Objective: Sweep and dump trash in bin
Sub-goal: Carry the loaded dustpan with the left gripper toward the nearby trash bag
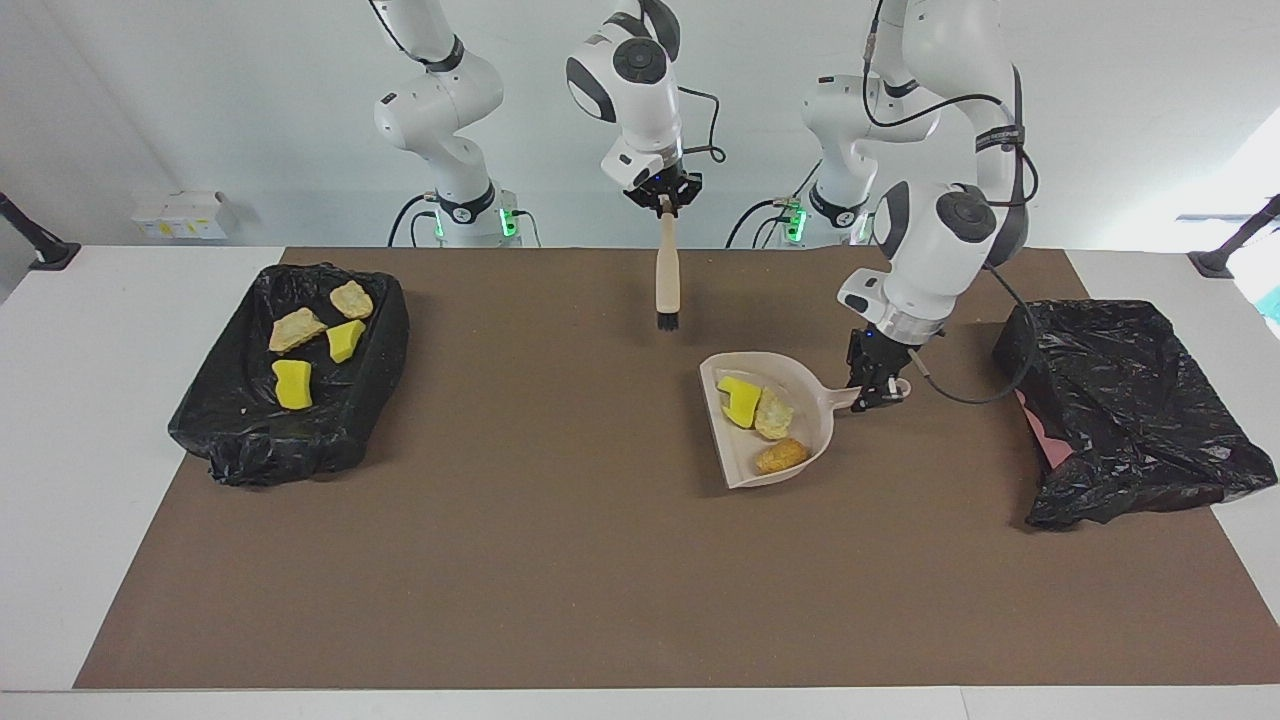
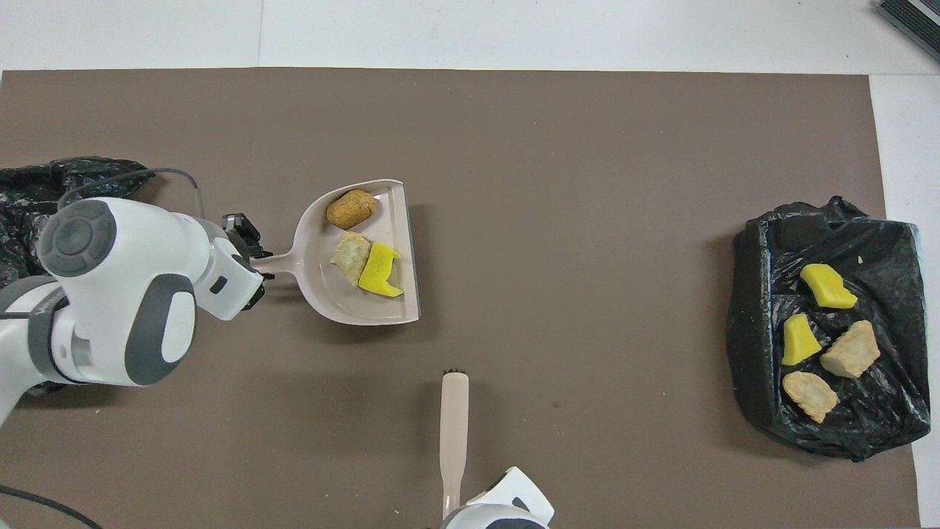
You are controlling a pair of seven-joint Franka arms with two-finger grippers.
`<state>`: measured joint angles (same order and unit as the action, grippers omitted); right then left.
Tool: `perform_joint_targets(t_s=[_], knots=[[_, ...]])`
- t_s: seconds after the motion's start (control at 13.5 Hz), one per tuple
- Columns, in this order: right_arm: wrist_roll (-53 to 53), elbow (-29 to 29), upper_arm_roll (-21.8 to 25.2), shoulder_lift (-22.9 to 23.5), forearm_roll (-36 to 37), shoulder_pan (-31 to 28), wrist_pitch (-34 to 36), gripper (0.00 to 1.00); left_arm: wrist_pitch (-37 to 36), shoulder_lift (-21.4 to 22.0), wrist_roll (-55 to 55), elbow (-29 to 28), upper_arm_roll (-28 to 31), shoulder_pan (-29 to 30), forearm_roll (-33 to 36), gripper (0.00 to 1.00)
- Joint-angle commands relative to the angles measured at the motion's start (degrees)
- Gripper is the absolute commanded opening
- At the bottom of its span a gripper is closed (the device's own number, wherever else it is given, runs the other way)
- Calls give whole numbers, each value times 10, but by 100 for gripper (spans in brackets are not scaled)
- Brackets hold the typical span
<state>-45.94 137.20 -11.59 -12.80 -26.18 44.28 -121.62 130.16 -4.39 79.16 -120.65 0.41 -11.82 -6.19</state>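
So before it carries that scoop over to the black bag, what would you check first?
1. Left gripper shut on the dustpan handle: ok.
2. Three trash pieces in the pan, yellow chunk, pale lump, orange-brown bit: ok.
3. Pan level enough to keep them in: looks ok, exact tilt cannot tell.
4. Brush, held by the right gripper, hanging apart from the pan: ok.
5. Bin at the left arm's end open to receive: cannot tell, the black liner looks crumpled over it.

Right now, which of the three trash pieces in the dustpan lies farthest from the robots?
The orange-brown bread-like bit, alone near the dustpan's rounded wall; the yellow chunk and pale lump lie together, nearer the robots.
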Motion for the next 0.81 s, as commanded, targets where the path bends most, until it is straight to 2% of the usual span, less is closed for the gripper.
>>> perform_joint_targets(t_s=[0.0,0.22,0.52,0.59,0.66,0.74], knots=[[42,43,1,-9,-44,13,-35,0,-100,0,48,82,-3,49,-12,0],[59,55,1,20,-44,38,-73,0,-175,-4,125,148,-3,114,-11,0],[62,58,1,39,-44,49,-97,0,-243,-3,222,196,-1,197,-7,0],[61,58,1,39,-44,49,-95,5,-252,-3,243,204,0,215,-1,0],[59,60,1,39,-44,49,-93,21,-254,-3,261,212,2,232,1,0],[57,61,2,40,-44,46,-94,33,-254,-4,271,218,2,255,18,0]])
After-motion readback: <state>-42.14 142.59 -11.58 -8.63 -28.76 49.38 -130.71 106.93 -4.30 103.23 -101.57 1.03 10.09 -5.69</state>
